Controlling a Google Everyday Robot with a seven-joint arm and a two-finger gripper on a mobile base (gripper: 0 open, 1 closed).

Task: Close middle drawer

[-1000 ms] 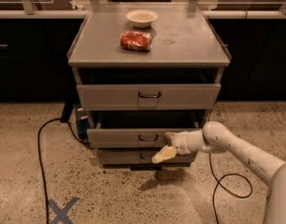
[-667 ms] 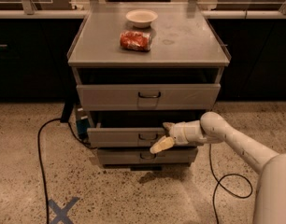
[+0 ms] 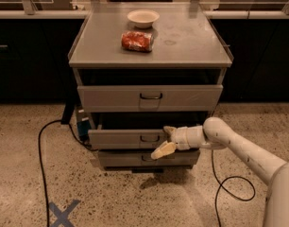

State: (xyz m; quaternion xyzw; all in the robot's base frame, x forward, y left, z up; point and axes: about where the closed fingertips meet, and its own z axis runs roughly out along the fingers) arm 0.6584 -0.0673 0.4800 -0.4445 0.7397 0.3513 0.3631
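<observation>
Your white arm (image 3: 239, 148) reaches in low from the right, elbow bent. Its gripper (image 3: 166, 140) sits at the front of the wide grey metal middle drawer (image 3: 121, 139), just right of the handle, fingers spread apart and holding nothing.

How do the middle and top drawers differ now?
The top drawer has a taller front; the middle drawer a low one. The gripper, fingers open, sits at the middle drawer's front, right of its handle; nothing touches the top drawer. Both are grey with dark centre handles.

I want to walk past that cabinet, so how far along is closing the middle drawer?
Done: the tool is at the middle drawer's front, right of its handle. In hand: lining up the push, fingers spread. Left: the drawer sticks out and needs pushing in.
</observation>
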